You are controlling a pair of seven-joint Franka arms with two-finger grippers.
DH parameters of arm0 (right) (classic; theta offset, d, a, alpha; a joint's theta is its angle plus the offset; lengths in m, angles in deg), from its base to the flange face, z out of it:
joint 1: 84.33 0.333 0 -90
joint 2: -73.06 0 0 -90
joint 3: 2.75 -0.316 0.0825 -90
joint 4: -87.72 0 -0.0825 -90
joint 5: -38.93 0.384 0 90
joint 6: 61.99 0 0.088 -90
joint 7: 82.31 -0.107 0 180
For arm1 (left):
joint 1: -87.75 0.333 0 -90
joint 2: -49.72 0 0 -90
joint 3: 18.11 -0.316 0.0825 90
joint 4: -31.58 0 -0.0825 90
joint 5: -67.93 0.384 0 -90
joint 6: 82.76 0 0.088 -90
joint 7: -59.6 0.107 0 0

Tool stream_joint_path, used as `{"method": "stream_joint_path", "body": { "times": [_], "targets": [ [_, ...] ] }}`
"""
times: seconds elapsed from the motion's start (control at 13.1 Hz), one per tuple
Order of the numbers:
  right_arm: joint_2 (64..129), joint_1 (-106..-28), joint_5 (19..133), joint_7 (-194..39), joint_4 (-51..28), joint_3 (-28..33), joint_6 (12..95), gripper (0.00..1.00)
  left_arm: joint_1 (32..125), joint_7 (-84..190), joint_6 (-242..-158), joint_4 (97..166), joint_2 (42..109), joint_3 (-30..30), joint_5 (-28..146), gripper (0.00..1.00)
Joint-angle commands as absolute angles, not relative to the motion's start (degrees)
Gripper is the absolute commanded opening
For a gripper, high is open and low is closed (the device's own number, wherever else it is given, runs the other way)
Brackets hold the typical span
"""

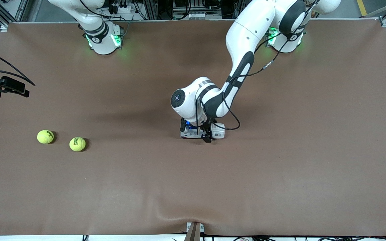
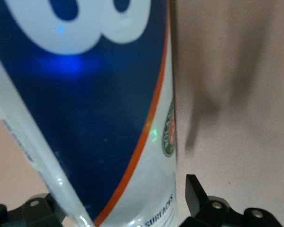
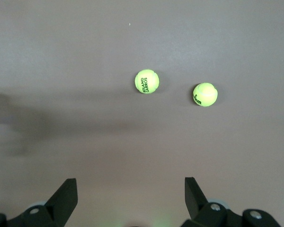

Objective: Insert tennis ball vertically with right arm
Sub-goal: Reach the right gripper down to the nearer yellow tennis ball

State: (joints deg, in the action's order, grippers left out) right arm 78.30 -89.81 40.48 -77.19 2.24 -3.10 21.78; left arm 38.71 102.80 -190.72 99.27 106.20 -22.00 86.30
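Two yellow-green tennis balls lie apart on the brown table toward the right arm's end: one with black lettering [image 1: 77, 144] [image 3: 146, 81] and one farther out toward that end [image 1: 45, 136] [image 3: 205, 94]. My right gripper [image 3: 130, 182] hangs open and empty high above the table, short of both balls. My left gripper [image 1: 207, 138] [image 2: 130, 182] is down at the table's middle, open around a blue and white ball can with an orange stripe [image 2: 104, 109]. One finger [image 2: 194, 191] stands just clear of the can's wall. In the front view the left wrist hides the can.
The brown mat [image 1: 280, 167] covers the whole table, and its edge nearest the front camera wrinkles around a small bracket [image 1: 194, 231]. A black fitting with cables [image 1: 3, 87] juts in at the right arm's end. The left arm [image 1: 240, 67] stretches over the middle.
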Motion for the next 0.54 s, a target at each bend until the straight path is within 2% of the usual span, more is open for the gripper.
{"method": "stream_joint_path", "body": {
  "times": [0.0, 0.46],
  "targets": [
    [79.38, -91.36, 41.12, -78.35, 2.37, -3.89, 20.89, 1.0, 38.62, 103.55, -190.95, 99.08, 106.67, -22.24, 87.44, 1.0],
    [84.21, -91.45, 41.56, -77.48, 2.11, -3.98, 20.19, 1.0, 39.06, 104.51, -190.86, 99.17, 106.85, -22.24, 87.44, 1.0]
  ]
}}
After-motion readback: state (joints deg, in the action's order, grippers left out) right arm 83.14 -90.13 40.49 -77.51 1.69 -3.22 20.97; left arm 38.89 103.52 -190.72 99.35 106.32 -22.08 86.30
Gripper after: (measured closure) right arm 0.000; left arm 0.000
